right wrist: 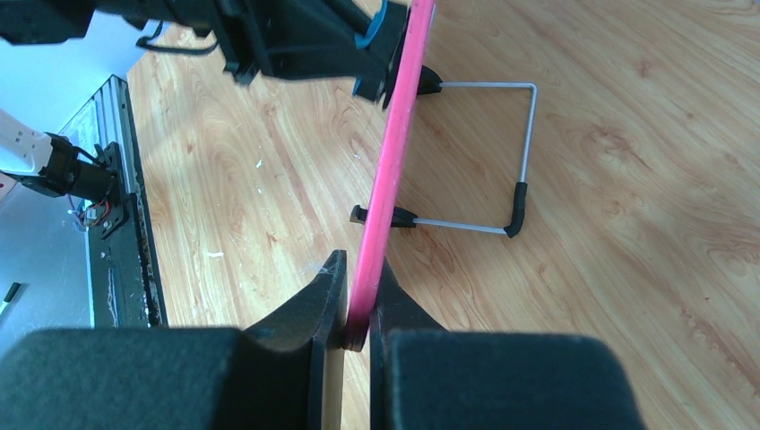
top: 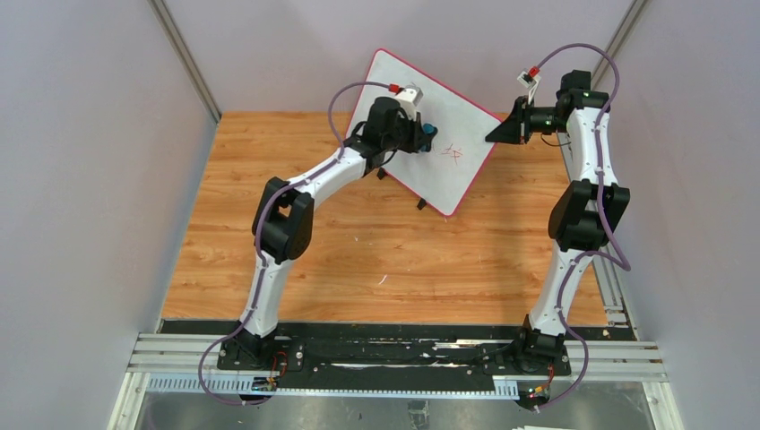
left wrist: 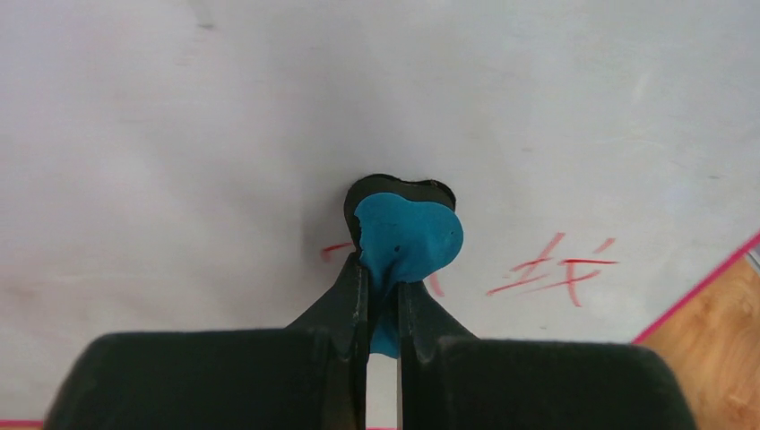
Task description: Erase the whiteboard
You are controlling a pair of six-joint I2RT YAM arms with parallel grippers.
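Whiteboard [top: 466, 121] stands tilted on the desk [top: 358, 251]. Left arm [top: 314, 175] extends forward — the left fingers [left wrist: 345, 303] clamp a blue eraser [left wrist: 408, 237] against the board face, beside red writing [left wrist: 560, 269]. Right arm [top: 587, 210] bends inward, the right fingers [right wrist: 314, 309] pinching the pink rim [right wrist: 385, 179].

Bright, even light with soft shadows; the whiteboard [left wrist: 179, 134] shows faint sheen.
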